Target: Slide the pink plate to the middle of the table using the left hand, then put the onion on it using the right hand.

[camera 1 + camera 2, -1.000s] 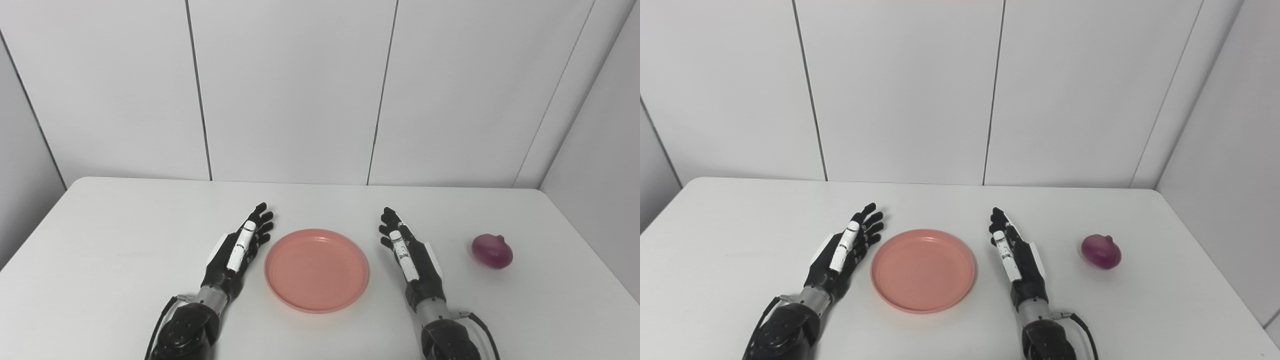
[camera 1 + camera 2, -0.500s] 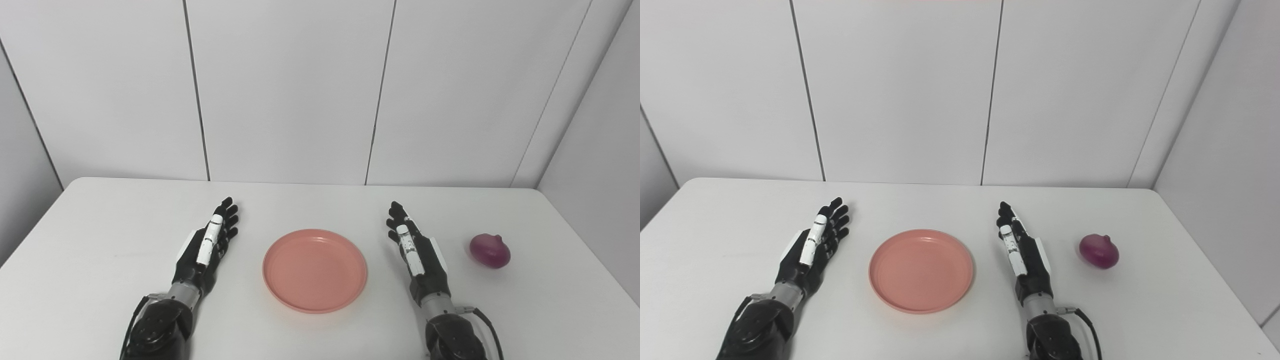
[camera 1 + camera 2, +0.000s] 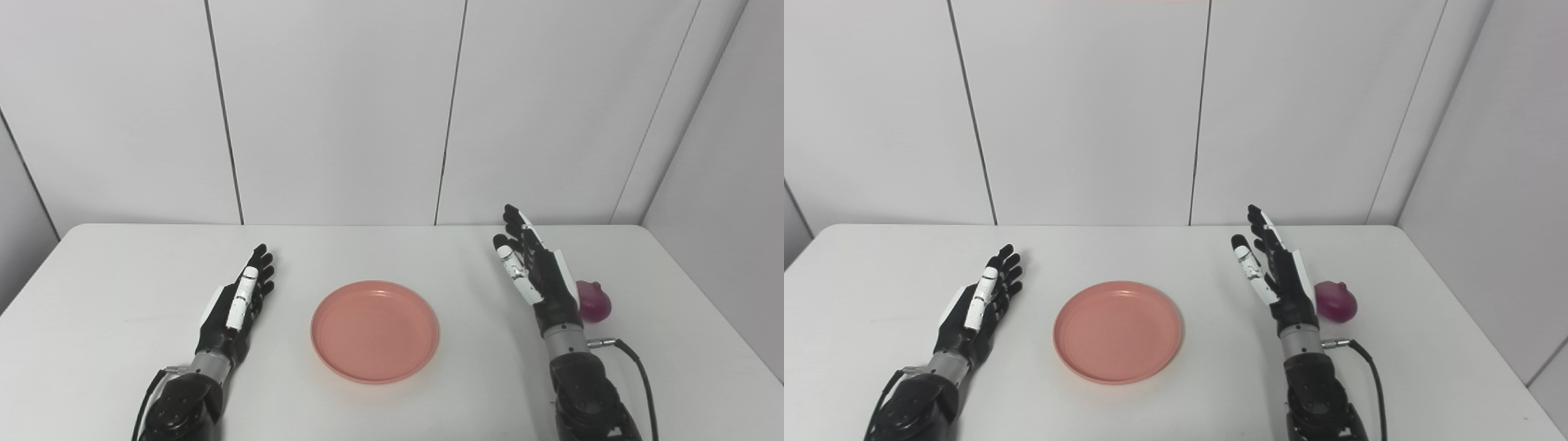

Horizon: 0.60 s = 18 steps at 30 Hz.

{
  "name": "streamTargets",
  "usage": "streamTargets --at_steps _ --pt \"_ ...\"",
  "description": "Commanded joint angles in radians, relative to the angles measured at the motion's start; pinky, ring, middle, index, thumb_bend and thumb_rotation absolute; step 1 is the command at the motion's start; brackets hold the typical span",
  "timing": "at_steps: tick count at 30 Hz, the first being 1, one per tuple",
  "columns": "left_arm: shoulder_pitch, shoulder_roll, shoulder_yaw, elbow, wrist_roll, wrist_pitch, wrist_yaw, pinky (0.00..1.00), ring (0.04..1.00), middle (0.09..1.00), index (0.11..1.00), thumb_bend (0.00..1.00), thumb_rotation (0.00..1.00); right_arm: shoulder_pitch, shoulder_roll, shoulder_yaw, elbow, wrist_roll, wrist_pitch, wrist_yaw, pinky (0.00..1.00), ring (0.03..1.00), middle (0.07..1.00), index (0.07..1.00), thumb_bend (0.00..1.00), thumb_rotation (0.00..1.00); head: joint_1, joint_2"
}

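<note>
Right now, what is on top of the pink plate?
Nothing: the plate shows bare. The onion sits on the table, partly covered by the open right hand. The left hand is open too.

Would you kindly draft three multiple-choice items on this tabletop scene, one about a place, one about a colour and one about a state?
1. Where does the round purple onion lie?
A. On the plate
B. On the white table, just right of the right hand
C. Beside the left hand

2. What colour is the round plastic plate?
A. Pink
B. Blue
C. Green

3. How is the right hand?
A. Shut on the onion
B. Pressed on the plate
C. Open, holding nothing

Answers: B, the onion sits partly behind that hand; A, the plate is salmon pink; C, its fingers are spread and empty, like the left hand.
</note>
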Motion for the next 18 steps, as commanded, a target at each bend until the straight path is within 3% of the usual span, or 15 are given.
streamTargets --at_steps 1,5,14,18 --pt "0.033 -0.014 -0.006 0.020 0.008 -0.020 0.014 1.00 1.000 1.000 1.000 0.50 1.00 -0.051 -0.024 -0.013 -0.039 -0.021 0.015 -0.020 0.90 0.921 0.913 0.922 0.55 0.70 0.002 0.000" --pt "0.040 -0.024 -0.010 0.014 0.002 -0.031 0.012 1.00 1.000 1.000 1.000 0.50 1.00 -0.057 -0.056 -0.025 -0.050 -0.058 0.041 -0.025 0.87 0.906 0.907 0.921 0.57 0.71 0.002 -0.001" --pt "0.055 -0.042 -0.010 -0.008 -0.016 -0.034 0.004 1.00 1.000 1.000 1.000 0.50 1.00 -0.065 -0.131 -0.034 -0.089 -0.141 0.131 -0.019 0.83 0.872 0.884 0.887 0.64 0.44 -0.042 -0.004" --pt "0.063 -0.043 -0.010 -0.030 -0.013 -0.026 0.011 1.00 1.000 1.000 1.000 0.50 1.00 -0.066 -0.146 -0.025 -0.123 -0.198 0.227 -0.013 0.80 0.858 0.878 0.882 0.68 0.43 -0.088 -0.009"
